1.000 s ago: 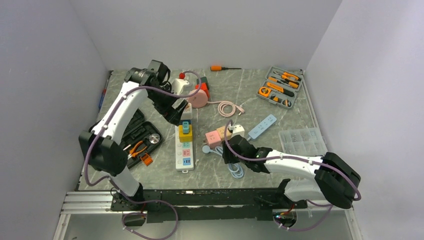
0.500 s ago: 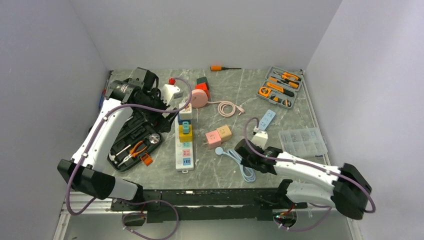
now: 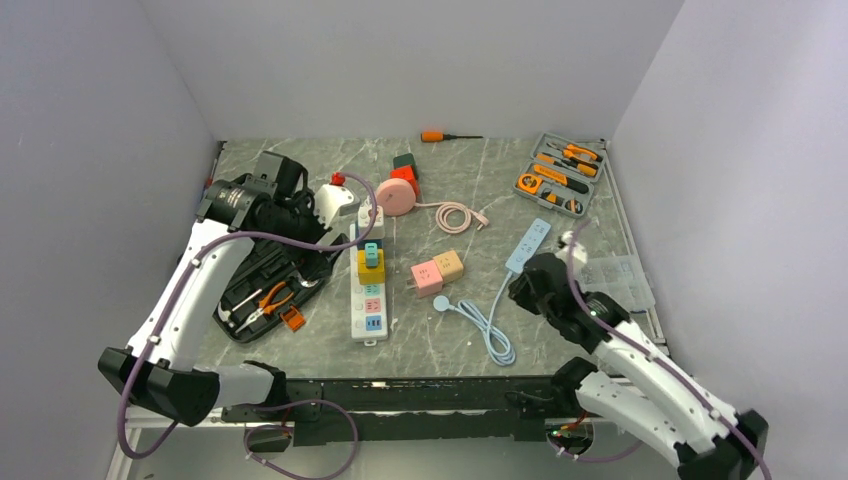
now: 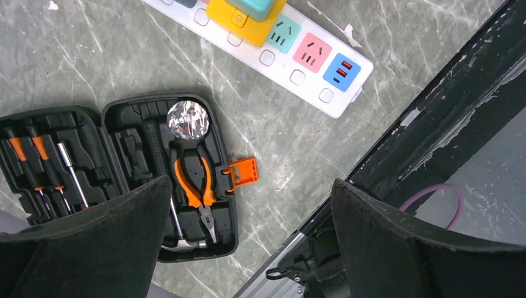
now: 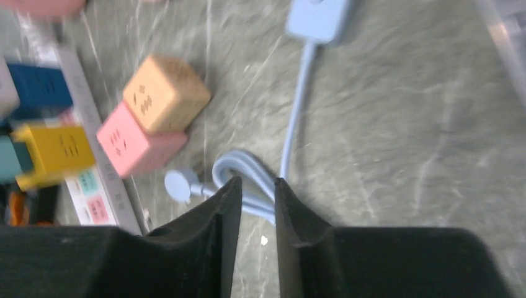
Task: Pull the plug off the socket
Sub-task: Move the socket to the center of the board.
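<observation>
Left wrist view: left fingers [image 4: 93, 242] spread wide above the tool case [image 4: 124, 136]; right wrist view: right fingers [image 5: 205, 248] narrowly parted, empty, over the blue cable [image 5: 296, 112].

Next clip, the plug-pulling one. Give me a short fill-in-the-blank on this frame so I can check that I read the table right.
1. The left gripper hangs above the black tool case with its jaws ___.
2. On the white power strip, the teal plug sits in an adapter coloured ___.
3. Touching the tan cube lies a ___ cube.
4. The pliers in the case have ___ handles.

Missing words: open; yellow; pink; orange.
</observation>
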{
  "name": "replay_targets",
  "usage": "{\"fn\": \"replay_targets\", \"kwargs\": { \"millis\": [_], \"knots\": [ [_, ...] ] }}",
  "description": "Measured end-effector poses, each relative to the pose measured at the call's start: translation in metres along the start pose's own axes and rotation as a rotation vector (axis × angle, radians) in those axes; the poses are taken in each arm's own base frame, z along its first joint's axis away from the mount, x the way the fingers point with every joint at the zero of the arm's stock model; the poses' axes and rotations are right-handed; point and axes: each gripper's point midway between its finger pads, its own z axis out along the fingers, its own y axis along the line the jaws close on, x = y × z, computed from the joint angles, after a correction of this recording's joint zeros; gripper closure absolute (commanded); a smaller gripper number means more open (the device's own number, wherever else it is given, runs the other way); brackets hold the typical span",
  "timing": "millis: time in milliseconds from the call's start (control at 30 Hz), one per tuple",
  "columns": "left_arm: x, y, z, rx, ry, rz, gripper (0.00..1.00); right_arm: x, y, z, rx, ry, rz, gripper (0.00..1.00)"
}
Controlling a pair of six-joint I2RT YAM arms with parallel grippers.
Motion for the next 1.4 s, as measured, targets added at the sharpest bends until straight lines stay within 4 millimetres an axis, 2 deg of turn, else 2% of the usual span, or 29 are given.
{"fn": "replay_targets", "kwargs": {
  "millis": [67, 200, 367, 500, 600, 667, 767, 900, 1000, 1067, 1200, 1267, 1400],
  "knots": [
    [0.003, 0.0, 0.002, 0.003, 0.01, 0.002, 0.01, 0.019, 0.016, 0.007, -0.05, 0.061, -0.071, 0.83],
    [0.006, 0.0, 0.004, 0.006, 0.019, 0.001, 0.01, 0.075, 0.042, 0.015, -0.172, 0.2, -0.249, 0.84],
    [0.007, -0.001, 0.003, 0.008, 0.023, -0.002, 0.01, 0.116, 0.06, 0.02, -0.261, 0.306, -0.389, 0.89],
    [0.003, 0.0, -0.002, 0.002, 0.013, 0.002, 0.01, 0.142, 0.052, 0.033, -0.221, 0.377, -0.462, 0.91],
    [-0.001, 0.001, -0.006, -0.007, 0.001, 0.006, 0.01, 0.149, 0.038, 0.045, -0.143, 0.4, -0.464, 0.93],
    [-0.002, 0.002, -0.008, -0.01, -0.001, 0.009, 0.01, 0.148, 0.032, 0.051, -0.104, 0.408, -0.427, 0.94],
    [-0.003, 0.003, -0.008, -0.014, -0.001, 0.015, 0.01, 0.136, 0.019, 0.064, -0.035, 0.397, -0.31, 0.93],
    [-0.003, 0.003, -0.008, -0.012, 0.003, 0.018, 0.01, 0.105, -0.005, 0.078, 0.062, 0.333, -0.137, 0.92],
    [-0.002, 0.003, -0.008, -0.01, 0.005, 0.024, 0.01, 0.081, -0.022, 0.079, 0.119, 0.264, -0.053, 0.9],
    [-0.002, 0.003, -0.008, -0.009, 0.007, 0.027, 0.01, 0.068, -0.025, 0.078, 0.127, 0.225, -0.016, 0.9],
    [-0.002, 0.003, -0.008, -0.01, 0.006, 0.031, 0.01, 0.056, -0.028, 0.078, 0.144, 0.195, -0.003, 0.88],
    [-0.002, 0.003, -0.008, -0.009, 0.006, 0.031, 0.0, 0.051, -0.024, 0.076, 0.142, 0.193, -0.022, 0.81],
    [-0.002, 0.003, -0.008, -0.009, 0.006, 0.031, 0.01, 0.038, -0.008, 0.069, 0.099, 0.176, -0.07, 0.51]
  ]
}}
